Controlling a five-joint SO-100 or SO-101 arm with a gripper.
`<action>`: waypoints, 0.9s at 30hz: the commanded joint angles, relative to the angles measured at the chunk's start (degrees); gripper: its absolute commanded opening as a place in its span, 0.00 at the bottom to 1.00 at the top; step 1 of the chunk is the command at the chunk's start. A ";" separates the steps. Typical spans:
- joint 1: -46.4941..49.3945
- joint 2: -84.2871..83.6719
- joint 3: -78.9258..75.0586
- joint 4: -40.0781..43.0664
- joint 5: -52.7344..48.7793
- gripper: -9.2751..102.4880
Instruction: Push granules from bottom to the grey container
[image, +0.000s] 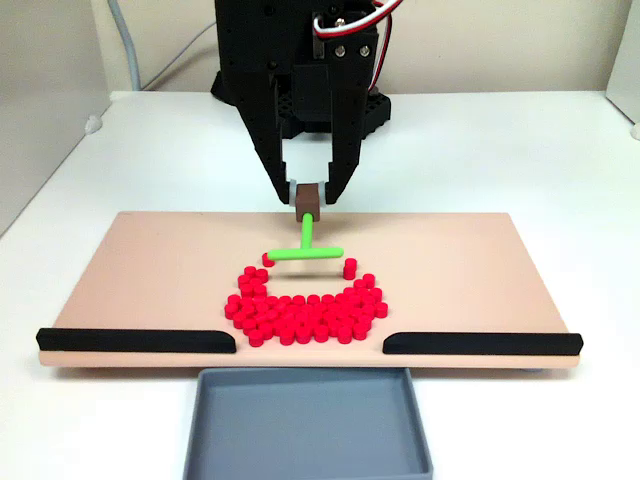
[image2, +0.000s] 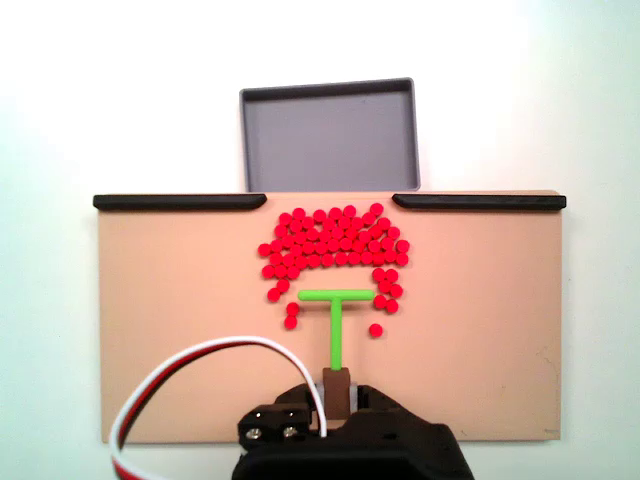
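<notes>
Red granules (image2: 335, 240) sit bunched on the beige board (image2: 160, 320), most of them right before the gap between the two black strips (image: 135, 341), a few stragglers trailing by the stick. Claw (image: 308, 196) is clenched on the brown handle of the green T-stick (image2: 336, 318), crossbar behind the pile, so it works as a rake. Grey tray (image: 308, 425) lies just past the gap, empty. Strips fence the edge either side; the open path runs straight through the gap, with bare board on both sides.

Red granules (image2: 335, 245) cluster on the board, just before the empty grey container (image2: 330, 135).
</notes>
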 joint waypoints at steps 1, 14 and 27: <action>-0.62 3.78 -1.93 1.49 0.88 0.08; -0.88 10.37 -0.09 6.06 2.20 0.08; -2.02 13.36 1.85 8.53 4.39 0.08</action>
